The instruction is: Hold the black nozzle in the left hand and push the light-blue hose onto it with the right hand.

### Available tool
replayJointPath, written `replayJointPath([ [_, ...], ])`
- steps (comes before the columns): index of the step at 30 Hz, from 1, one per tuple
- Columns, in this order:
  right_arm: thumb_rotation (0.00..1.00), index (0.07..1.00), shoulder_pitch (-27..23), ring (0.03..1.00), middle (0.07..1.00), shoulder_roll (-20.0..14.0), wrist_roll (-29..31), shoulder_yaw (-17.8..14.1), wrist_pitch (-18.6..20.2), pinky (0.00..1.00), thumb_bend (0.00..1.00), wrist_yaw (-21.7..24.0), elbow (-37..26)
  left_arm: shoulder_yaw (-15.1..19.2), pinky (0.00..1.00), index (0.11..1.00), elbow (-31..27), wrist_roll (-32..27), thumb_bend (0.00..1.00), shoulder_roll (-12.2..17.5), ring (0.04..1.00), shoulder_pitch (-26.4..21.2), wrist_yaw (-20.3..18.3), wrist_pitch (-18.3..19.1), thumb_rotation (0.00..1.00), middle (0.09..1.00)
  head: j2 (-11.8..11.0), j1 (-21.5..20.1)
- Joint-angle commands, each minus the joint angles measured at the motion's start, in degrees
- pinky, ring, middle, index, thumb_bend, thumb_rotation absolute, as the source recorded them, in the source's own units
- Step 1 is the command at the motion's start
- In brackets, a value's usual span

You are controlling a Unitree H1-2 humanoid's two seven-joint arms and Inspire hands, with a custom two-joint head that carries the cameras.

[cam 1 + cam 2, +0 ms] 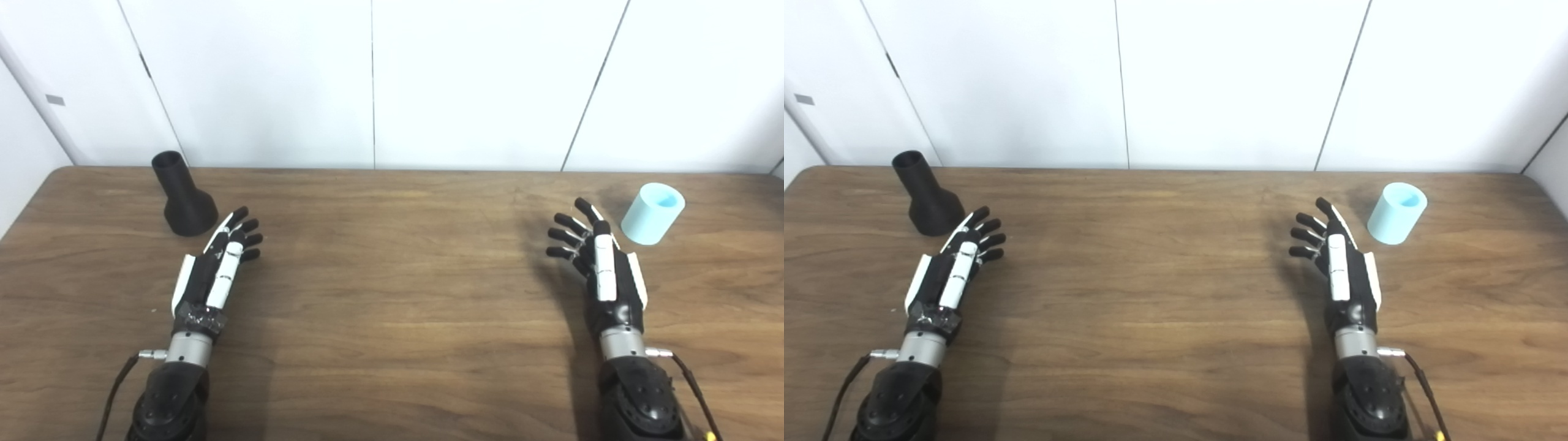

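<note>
Nozzle (pixel 184 197) stands wide end down at the far left of the bench (pixel 392 318), narrow neck up, just beyond the left robot hand (pixel 215 269). That robot hand holds nothing, fingers spread, tips close to the flared base but apart from it. Over on the right, hose (pixel 653 213), a short light-blue sleeve, stands upright with its open mouth up, just past the right robot hand (pixel 603 269), which is also wide and empty. Neither piece is gripped yet, so the reach comes first. Best play, I'd say: left wraps the flared base and leaves the neck free, right takes the hose around its middle, mouth unobstructed. Then line the two axes up before pushing, or the sleeve may jam on the rim.
</note>
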Motion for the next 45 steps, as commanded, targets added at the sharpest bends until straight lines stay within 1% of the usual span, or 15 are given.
replayJointPath([
  [1,1.00,0.875,2.6,0.722,0.771,1.4,-0.1,0.5,-0.1,0.60,0.35,-0.2,1.9,-0.7,0.81,0.926,2.4,-0.2,0.40,-0.8,0.830,2.8,0.0,-0.5,0.82,0.875,0.1,0.0],
  [7,1.00,0.876,2.7,0.719,0.767,1.3,-0.7,0.7,-0.2,0.60,0.34,-0.4,1.7,-0.6,0.80,0.930,2.8,-0.8,0.38,-0.8,0.835,2.7,-0.3,-1.1,0.81,0.877,0.0,0.0],
  [11,1.00,0.874,2.7,0.717,0.765,1.2,-0.4,0.7,-0.5,0.60,0.34,-0.2,1.9,-0.6,0.80,0.925,2.4,-0.5,0.39,-0.9,0.830,2.7,-0.1,-0.5,0.82,0.873,0.1,0.0],
  [16,1.00,0.873,2.6,0.716,0.762,1.2,-0.7,0.7,-0.7,0.59,0.33,-0.3,2.0,-0.6,0.79,0.916,2.8,0.1,0.40,-0.7,0.823,2.6,0.0,-1.4,0.83,0.868,0.1,0.0],
  [24,1.00,0.871,2.6,0.711,0.757,1.3,-0.3,0.6,-0.2,0.59,0.34,-0.2,1.9,-0.4,0.81,0.920,1.9,-0.2,0.42,-0.9,0.830,2.8,-0.2,-0.2,0.80,0.872,0.0,0.3],
  [26,1.00,0.874,2.7,0.713,0.764,1.4,-0.2,0.6,0.3,0.59,0.34,-0.3,1.6,-0.5,0.79,0.918,1.3,0.6,0.40,-0.9,0.827,3.1,0.3,0.1,0.77,0.869,-0.1,0.7],
  [28,1.00,0.874,2.9,0.713,0.764,1.5,-0.4,0.6,0.6,0.60,0.34,-0.4,1.2,-0.4,0.77,0.911,0.3,1.2,0.40,-1.1,0.818,3.5,1.0,0.6,0.70,0.860,-0.2,0.6],
  [30,1.00,0.875,3.2,0.713,0.759,1.5,-1.1,0.8,0.6,0.59,0.34,-0.7,0.9,-0.5,0.72,0.901,-0.9,3.3,0.43,-1.1,0.789,4.1,2.5,0.4,0.62,0.840,-0.2,0.6],
  [31,0.99,0.877,3.3,0.715,0.758,1.5,-1.3,0.8,0.5,0.59,0.34,-0.9,0.9,-0.5,0.71,0.895,-1.3,4.0,0.46,-1.1,0.776,4.2,3.0,0.1,0.56,0.834,-0.2,0.6],
  [33,0.98,0.877,3.3,0.715,0.755,1.6,-1.6,0.8,0.5,0.59,0.35,-1.1,0.8,-0.4,0.70,0.890,-2.5,5.5,0.49,-1.3,0.763,4.6,4.2,0.2,0.51,0.828,-0.1,0.7],
  [37,0.97,0.881,3.3,0.716,0.754,1.5,-1.8,0.7,1.0,0.59,0.34,-1.2,0.5,-0.5,0.62,0.860,-5.1,9.1,0.56,-1.4,0.700,5.0,6.6,-0.2,0.40,0.782,0.0,1.0],
  [39,0.97,0.881,3.2,0.717,0.752,1.3,-1.7,0.6,1.0,0.59,0.34,-1.2,0.7,-0.5,0.64,0.847,-6.9,10.1,0.60,-1.5,0.696,5.3,7.2,0.1,0.34,0.756,0.0,1.2],
  [41,0.96,0.881,3.2,0.709,0.746,1.3,-1.0,0.3,1.1,0.59,0.34,-1.0,0.7,-0.5,0.65,0.842,-10.0,10.8,0.61,-1.9,0.695,5.7,7.3,2.1,0.30,0.746,0.0,1.6],
  [43,0.95,0.877,3.2,0.706,0.745,1.3,-0.5,0.0,1.3,0.58,0.34,-0.8,0.6,-0.3,0.67,0.833,-12.8,11.2,0.63,-2.4,0.699,5.9,7.5,3.7,0.29,0.740,0.3,1.7],
  [45,0.94,0.879,3.2,0.708,0.747,1.3,0.1,-0.2,1.5,0.58,0.33,-0.6,0.5,-0.2,0.68,0.822,-14.9,13.0,0.68,-2.7,0.689,6.1,8.3,4.7,0.26,0.726,0.3,1.8],
])
